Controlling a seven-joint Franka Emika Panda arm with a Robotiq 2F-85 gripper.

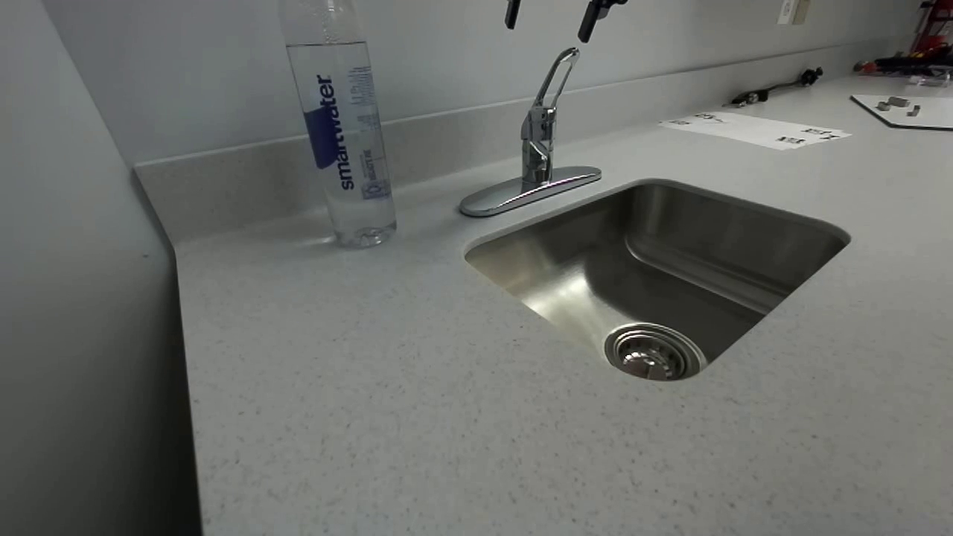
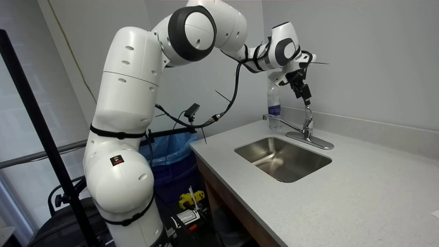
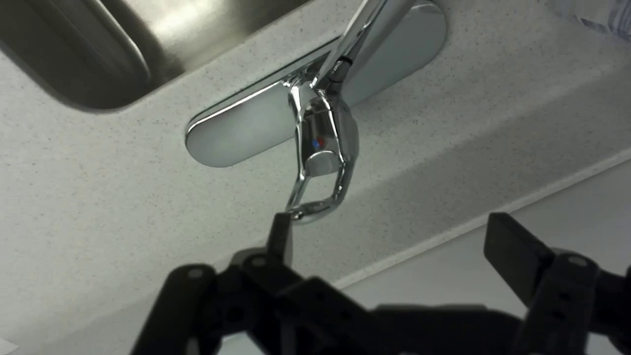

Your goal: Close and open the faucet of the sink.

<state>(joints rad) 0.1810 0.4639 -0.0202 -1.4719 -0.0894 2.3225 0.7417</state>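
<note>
The chrome faucet point(image 1: 537, 152) stands behind the sink point(image 1: 700, 223), its looped lever handle pointing up; the faucet point(image 2: 307, 127) and the sink point(image 2: 291, 164) show in another exterior view too. There the long spout point(image 2: 283, 121) points toward the bottle; no water stream shows. In the wrist view, the faucet point(image 3: 323, 128) is at upper middle and a sink corner point(image 3: 162, 29) at upper left. My gripper point(image 3: 389, 217) is open with nothing between its fingers. Its left finger meets the handle tip in the picture; contact cannot be told. The gripper also shows above the handle in both exterior views point(image 1: 548, 33) point(image 2: 307, 103).
A clear water bottle point(image 1: 342, 141) stands on the counter point(image 1: 335, 372) near the spout end. The wall point(image 1: 447, 59) rises close behind the faucet. White papers point(image 1: 756, 130) and a white board point(image 1: 912, 112) with small grey pieces lie farther along the counter.
</note>
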